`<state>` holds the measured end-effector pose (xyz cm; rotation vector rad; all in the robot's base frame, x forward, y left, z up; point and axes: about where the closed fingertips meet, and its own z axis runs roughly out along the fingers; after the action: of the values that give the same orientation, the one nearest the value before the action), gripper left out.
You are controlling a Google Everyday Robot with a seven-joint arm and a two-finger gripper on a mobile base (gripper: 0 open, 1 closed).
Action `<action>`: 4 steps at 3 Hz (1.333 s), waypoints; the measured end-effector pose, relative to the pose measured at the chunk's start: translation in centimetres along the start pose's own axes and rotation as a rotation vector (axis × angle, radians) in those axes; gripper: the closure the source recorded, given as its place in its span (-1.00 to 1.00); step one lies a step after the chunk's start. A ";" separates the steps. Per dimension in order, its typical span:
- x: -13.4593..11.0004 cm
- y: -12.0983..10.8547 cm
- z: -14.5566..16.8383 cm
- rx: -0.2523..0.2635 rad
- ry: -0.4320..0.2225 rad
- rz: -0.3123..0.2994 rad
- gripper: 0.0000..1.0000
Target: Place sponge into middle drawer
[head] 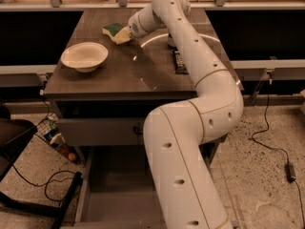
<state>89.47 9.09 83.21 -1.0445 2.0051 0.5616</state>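
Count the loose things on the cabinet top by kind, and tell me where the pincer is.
White bowl: 1
Sponge: 1
Dark snack bar: 1
Drink can: 1
Total: 4
The pincer is at the sponge, near the far edge of the cabinet top.
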 end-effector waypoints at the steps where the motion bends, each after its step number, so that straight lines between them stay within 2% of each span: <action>1: -0.1 0.0 -0.1 0.000 0.000 0.000 1.00; 2: -0.3 0.0 -0.5 0.003 0.000 -0.007 1.00; 3: -3.8 0.3 -7.4 0.050 -0.007 -0.099 1.00; 4: -6.7 1.6 -13.1 0.091 -0.008 -0.176 1.00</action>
<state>84.69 4.27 96.38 -1.1469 1.8906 0.3766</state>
